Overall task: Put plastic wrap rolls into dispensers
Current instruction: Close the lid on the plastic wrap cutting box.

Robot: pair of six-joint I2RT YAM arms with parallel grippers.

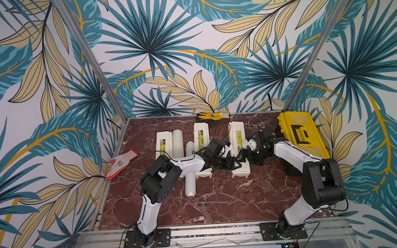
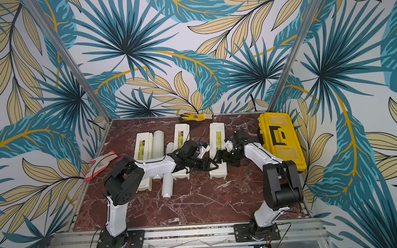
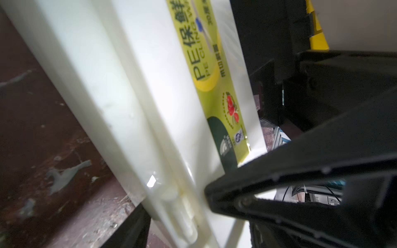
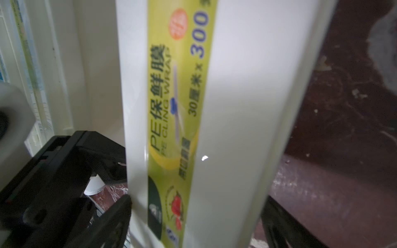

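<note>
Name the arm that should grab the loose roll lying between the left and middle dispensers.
Left. The loose roll lies right under the left arm, which crosses over it. The right tool straddles the right dispenser, farther away.

On the yellow label (image 4: 178,128) of a dispenser (image 4: 247,107), the right wrist view reads "PE保鲜膜", "PE CLING WRAP" and "30厘米 x 300"; the left wrist view shows only "PE保鲜" and "PE CLING".
</note>
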